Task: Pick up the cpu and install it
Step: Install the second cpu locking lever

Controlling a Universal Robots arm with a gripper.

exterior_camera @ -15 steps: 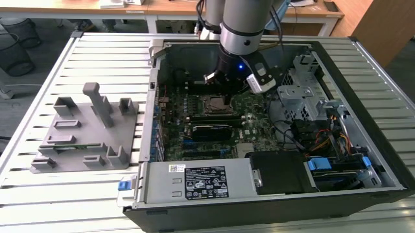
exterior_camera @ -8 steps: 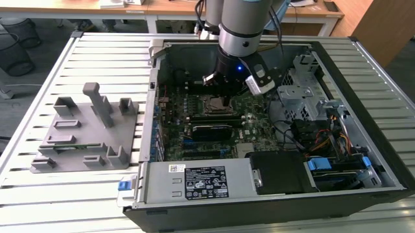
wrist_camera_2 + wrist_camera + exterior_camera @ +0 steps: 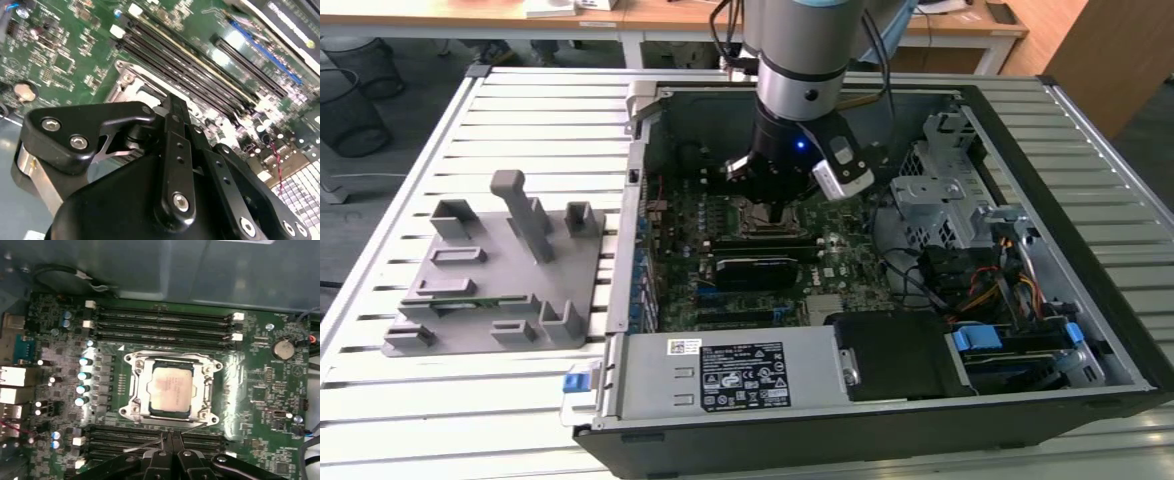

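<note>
My tool (image 3: 167, 452) hangs low inside the open computer case (image 3: 1041, 400), over the motherboard (image 3: 260, 390). In both wrist views the fingers (image 3: 172, 112) meet tip to tip with nothing between them: closed, empty.

The cpu (image 3: 171, 390) lies flat inside the socket frame (image 3: 131, 390), its grey top bare. From the first wrist view it looks square to the frame, but I cannot tell whether it is fully seated. The tool tips stand just beside the frame's edge, above the memory slots (image 3: 160, 322) on that side.

Risks, as I judge them: a chip resting slightly off its keying would bend contacts under any downward push. A sideways drift of the closed tips could catch the frame edge or a slot latch.

Room: in the exterior view, the case wall, the drive cage (image 3: 941, 195) and loose cables (image 3: 987, 290) crowd the exterior view's right. The silver-grey power supply (image 3: 734, 375) bounds the near side. Straight up is the open way out. The grey parts fixture (image 3: 494, 280) sits well apart on the slatted tabletop (image 3: 400, 400).
</note>
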